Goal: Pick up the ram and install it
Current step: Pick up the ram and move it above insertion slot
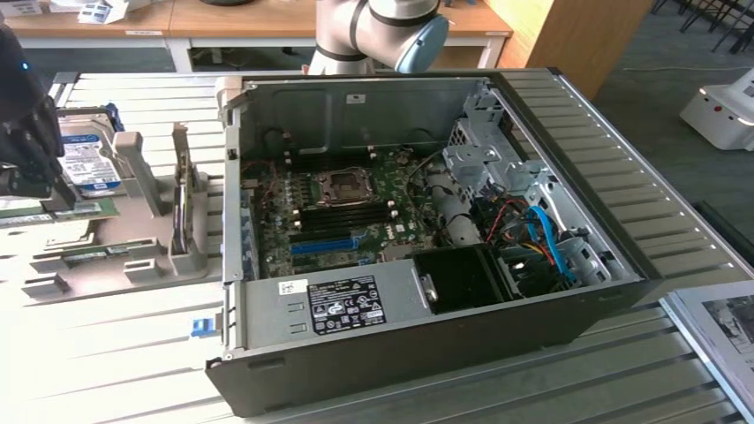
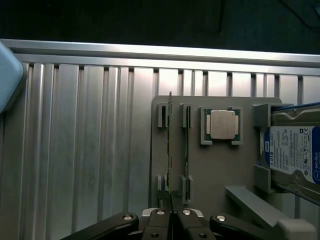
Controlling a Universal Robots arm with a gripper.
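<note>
Clamping is seen on the ram (image 2: 170, 150): the tool (image 2: 170, 211) is closed on the stick's middle; the ram is stood edge-on along a grey holder (image 2: 220, 170) slot, straight ahead of the tool; a second stick (image 2: 186, 150), CPU (image 2: 222, 124) and hard drive (image 2: 295, 155) are set further aside.

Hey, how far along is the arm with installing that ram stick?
Done: the jaws are shut on the ram, which stands on edge at the grey holder. In hand: the pick-up; I cannot tell whether the stick is clear of its slots. Left: the install; the motherboard in the open computer case shows no stick in its long black slots.
</note>
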